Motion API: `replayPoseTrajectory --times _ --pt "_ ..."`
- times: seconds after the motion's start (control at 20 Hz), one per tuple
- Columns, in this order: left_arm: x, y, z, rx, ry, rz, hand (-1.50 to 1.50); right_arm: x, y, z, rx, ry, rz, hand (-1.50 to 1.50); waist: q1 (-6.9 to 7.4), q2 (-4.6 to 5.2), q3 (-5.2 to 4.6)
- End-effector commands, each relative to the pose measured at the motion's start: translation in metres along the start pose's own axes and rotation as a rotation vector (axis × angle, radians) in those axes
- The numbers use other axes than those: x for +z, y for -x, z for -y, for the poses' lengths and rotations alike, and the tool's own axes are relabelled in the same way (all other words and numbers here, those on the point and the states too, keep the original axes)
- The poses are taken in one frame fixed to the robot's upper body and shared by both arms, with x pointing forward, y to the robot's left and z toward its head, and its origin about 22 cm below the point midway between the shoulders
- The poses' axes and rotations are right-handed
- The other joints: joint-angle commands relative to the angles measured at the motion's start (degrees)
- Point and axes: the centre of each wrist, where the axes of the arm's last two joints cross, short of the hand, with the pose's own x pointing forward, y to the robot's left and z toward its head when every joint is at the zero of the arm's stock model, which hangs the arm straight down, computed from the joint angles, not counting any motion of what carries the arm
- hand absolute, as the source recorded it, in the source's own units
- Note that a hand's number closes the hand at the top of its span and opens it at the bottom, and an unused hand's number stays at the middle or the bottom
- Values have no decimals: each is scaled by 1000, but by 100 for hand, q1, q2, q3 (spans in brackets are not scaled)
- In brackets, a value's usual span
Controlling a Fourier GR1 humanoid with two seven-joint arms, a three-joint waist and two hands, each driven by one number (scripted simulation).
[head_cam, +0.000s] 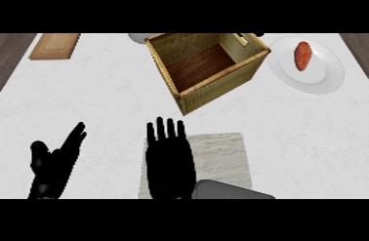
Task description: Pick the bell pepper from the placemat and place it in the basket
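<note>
Right hand is sitting flat over the pale placemat, fingers straight and spread, holding nothing. Left hand is parked at the lower left with its fingers up and relaxed, just resting.

Funny thing: I can't spot a bell pepper anywhere. If it's on the placemat, it's hidden under the right hand or forearm. The only food showing is an orange-red, sweet-potato-looking thing on the white plate, over to the right of the basket.

My take on doing this step well: wrap the fingers fully round the pepper before lifting, then come up high enough to clear the near wall of the wicker basket, which sits tilted at an angle just beyond the mat. Drop in from above the open top, not from the side.

Count on the counter: one basket, one placemat, one plate, one vegetable, one wooden board at the far left corner.
</note>
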Motion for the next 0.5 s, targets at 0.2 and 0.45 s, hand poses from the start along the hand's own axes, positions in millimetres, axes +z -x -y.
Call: replayPoseTrajectory --times 0.2,0.45 --pt "7 22 5 -1 9 -136 0 18 -8 -8 22 3 -174 -150 76 45 -83" --pt "4 19 8 0 17 -143 0 -2 -1 -20 65 -48 -227 -150 72 63 -86"
